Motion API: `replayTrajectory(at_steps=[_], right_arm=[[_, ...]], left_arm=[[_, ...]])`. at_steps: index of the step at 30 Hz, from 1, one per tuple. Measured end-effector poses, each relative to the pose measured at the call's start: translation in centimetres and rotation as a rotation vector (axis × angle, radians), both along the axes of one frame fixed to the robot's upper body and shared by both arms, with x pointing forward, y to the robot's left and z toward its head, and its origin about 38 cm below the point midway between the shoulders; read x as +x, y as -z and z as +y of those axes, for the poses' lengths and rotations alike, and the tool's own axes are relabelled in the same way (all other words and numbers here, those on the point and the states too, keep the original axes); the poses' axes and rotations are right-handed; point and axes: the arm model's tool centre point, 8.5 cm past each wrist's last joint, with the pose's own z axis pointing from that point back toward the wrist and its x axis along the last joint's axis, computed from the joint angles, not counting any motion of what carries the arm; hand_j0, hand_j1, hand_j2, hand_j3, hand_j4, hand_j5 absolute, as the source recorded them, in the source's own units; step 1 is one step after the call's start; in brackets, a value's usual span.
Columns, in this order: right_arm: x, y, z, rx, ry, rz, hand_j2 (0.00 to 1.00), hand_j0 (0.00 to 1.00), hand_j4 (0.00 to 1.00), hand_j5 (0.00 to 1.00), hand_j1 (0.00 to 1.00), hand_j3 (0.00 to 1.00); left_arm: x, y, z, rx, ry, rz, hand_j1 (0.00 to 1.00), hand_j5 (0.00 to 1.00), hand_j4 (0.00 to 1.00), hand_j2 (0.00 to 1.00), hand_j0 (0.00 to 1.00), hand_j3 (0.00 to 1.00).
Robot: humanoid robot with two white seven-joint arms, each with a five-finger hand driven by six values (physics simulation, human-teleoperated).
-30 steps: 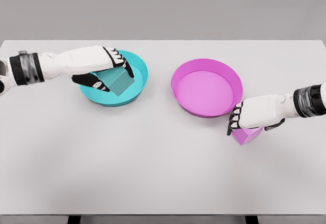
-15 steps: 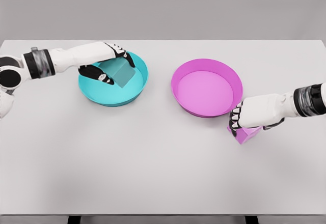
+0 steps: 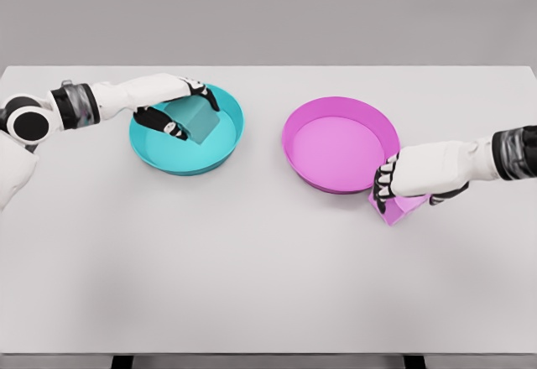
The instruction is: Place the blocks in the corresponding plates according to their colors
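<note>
**Two blocks, two plates, both hands busy**

Head view: In the upper left of the frame the left hand [image 3: 178, 105] is reaching over the teal plate [image 3: 226, 145], its fingers curled around the teal block [image 3: 198, 122]. That block is sitting tilted inside the plate, and I cannot tell whether it is resting on the plate's floor or being held just above it. At the right of the frame, a little below the middle, the right hand [image 3: 411, 180] is gripping and moving the pink block [image 3: 401, 210], which is poking out beneath the palm, just beside the near right rim of the pink plate [image 3: 306, 176] and apparently outside it.

The table [image 3: 252, 277] is white and is filling most of the picture.

As I judge it, the teal half is at the letting-go step: that hand needs to spread its fingers and lift clear without dragging the block out. The pink half is at the pick-up step: the hand has its hold and needs a lift high enough to clear the rim, then a short carry toward the upper left into the plate.

Counting: two plates, one teal and one pink; two blocks, one of each colour; two hands.
</note>
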Motion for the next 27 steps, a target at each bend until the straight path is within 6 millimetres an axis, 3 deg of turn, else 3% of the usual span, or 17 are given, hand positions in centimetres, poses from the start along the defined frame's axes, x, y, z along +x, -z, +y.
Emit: replayTrajectory(at_steps=[4,6,8,10,17,22,25,27], right_arm=[[0.3,-1.1,0.0,0.031,0.009,-0.013,0.61,0.61,0.61,0.61,0.61,0.61],[0.4,-1.5,0.1,0.050,0.012,-0.013,0.61,0.61,0.61,0.61,0.61,0.61],[0.5,-2.3,0.2,0.075,0.017,-0.017,0.61,0.61,0.61,0.61,0.61,0.61],[0.7,-2.8,0.2,0.100,0.024,-0.016,0.61,0.61,0.61,0.61,0.61,0.61],[1.5,-3.6,-0.3,0.140,0.058,-0.017,0.61,0.61,0.61,0.61,0.61,0.61],[3.7,-4.3,0.2,0.164,0.081,-0.037,0.61,0.61,0.61,0.61,0.61,0.61],[4.9,-5.0,1.2,0.183,0.080,-0.052,0.61,0.61,0.61,0.61,0.61,0.61],[5.6,-5.0,2.0,0.196,0.075,-0.053,0.62,0.62,0.62,0.62,0.62,0.62]], left_arm=[[0.1,0.3,0.0,0.001,-0.006,0.008,0.52,0.52,0.52,0.52,0.52,0.52],[0.1,0.4,0.1,0.001,-0.007,0.009,0.58,0.58,0.58,0.58,0.58,0.58],[0.1,0.4,0.1,0.002,-0.008,0.009,0.85,0.85,0.85,0.85,0.85,0.85],[0.1,0.4,0.1,0.001,-0.008,0.009,0.97,0.97,0.97,0.97,0.97,0.97],[0.1,0.3,0.2,0.000,-0.010,0.007,1.00,1.00,1.00,1.00,1.00,1.00],[0.0,-0.1,0.1,-0.003,-0.003,-0.003,1.00,1.00,1.00,1.00,1.00,1.00],[-0.5,-1.4,-0.5,-0.013,0.029,-0.040,1.00,1.00,1.00,1.00,1.00,1.00],[-1.1,-3.0,0.0,-0.033,0.047,-0.070,1.00,1.00,1.00,1.00,1.00,1.00]])
